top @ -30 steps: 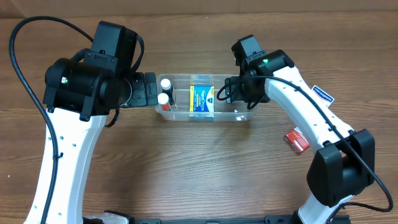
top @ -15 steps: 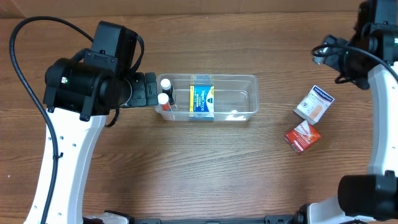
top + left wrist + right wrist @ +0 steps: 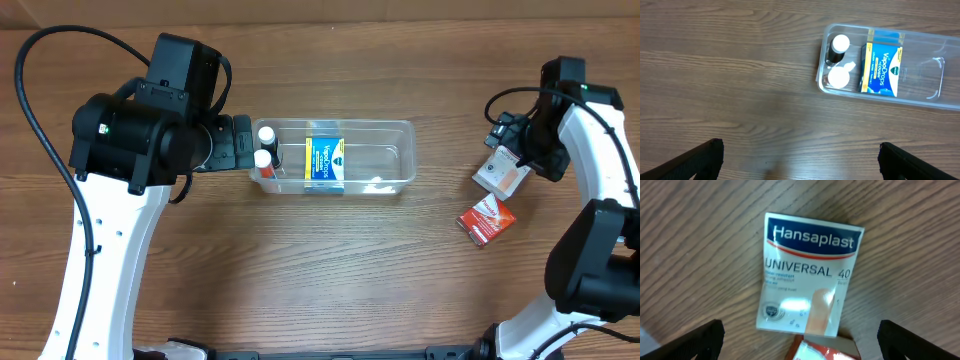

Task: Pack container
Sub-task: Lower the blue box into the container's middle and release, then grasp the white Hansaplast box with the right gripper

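Note:
The clear plastic container (image 3: pixel 390 160) lies mid-table and holds a blue and yellow VapoDrops box (image 3: pixel 324 160) and two white-capped bottles (image 3: pixel 264 148) at its left end. It also shows in the left wrist view (image 3: pixel 935 75). My left gripper (image 3: pixel 800 160) is open and empty above bare table, left of the container. My right gripper (image 3: pixel 799 340) is open and empty, hovering over a white Hansaplast plaster box (image 3: pixel 807 282) that lies flat at the right (image 3: pixel 503 170). A red box (image 3: pixel 485 221) lies just beside it; its top edge shows in the right wrist view (image 3: pixel 825 350).
The table is brown wood. The left arm's body (image 3: pixel 150 120) stands close to the container's left end. The right arm (image 3: pixel 600 130) reaches along the right edge.
My right arm has swung from the container's right end out to the far right and now sits over the white plaster box. The left arm has not moved.

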